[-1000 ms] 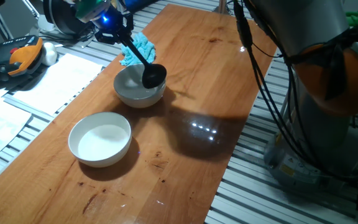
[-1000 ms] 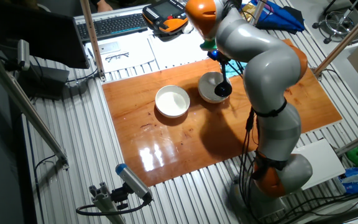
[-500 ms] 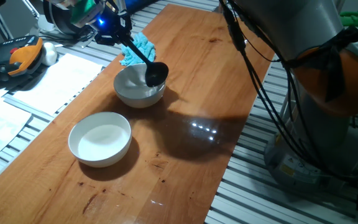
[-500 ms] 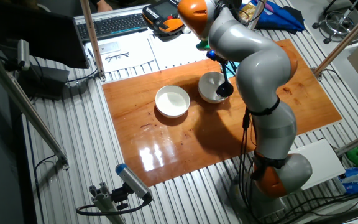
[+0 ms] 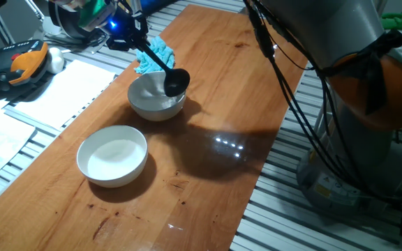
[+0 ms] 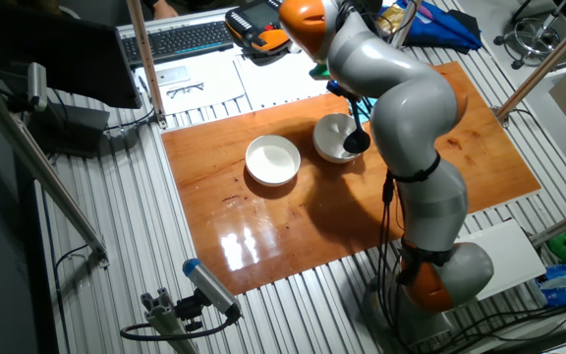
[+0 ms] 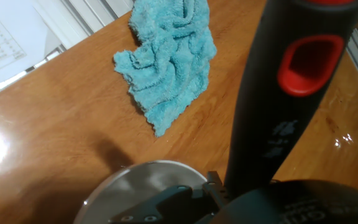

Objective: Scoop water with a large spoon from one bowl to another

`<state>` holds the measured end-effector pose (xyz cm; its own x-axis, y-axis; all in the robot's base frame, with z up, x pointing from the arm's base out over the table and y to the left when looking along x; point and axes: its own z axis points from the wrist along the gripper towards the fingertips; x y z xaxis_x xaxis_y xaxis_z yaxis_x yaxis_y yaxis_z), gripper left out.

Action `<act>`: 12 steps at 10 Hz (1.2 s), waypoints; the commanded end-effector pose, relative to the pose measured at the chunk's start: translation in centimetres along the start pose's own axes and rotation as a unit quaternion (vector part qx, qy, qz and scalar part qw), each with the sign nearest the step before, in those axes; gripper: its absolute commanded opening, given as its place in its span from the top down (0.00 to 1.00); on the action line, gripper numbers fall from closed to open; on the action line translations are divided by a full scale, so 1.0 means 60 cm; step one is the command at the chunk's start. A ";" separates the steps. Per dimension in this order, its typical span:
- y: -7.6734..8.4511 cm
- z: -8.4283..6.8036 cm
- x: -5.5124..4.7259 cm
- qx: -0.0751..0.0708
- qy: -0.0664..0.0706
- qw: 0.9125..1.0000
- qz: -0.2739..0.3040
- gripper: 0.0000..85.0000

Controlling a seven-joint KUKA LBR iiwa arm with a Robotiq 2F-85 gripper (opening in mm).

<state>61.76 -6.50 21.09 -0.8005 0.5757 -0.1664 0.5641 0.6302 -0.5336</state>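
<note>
The gripper is clamped on the thin handle of the black plastic spoon, whose round, deep scoop hangs over the far rim of the grey bowl. A smooth white bowl sits nearer on the glossy wooden table, apart from the grey one. Water cannot be made out in either bowl. A crumpled blue terry cloth lies just behind the grey bowl. A red-trimmed slot marks the spoon handle's end.
</note>
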 end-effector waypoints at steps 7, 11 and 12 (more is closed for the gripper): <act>0.003 -0.004 0.004 -0.002 -0.010 1.000 -0.002 1.00; 0.010 -0.014 0.020 -0.001 -0.024 1.000 -0.005 1.00; 0.011 -0.017 0.024 0.000 -0.027 1.000 -0.008 1.00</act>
<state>61.16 -4.73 21.33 -0.8196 0.5358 -0.2031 0.5508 0.6390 -0.5369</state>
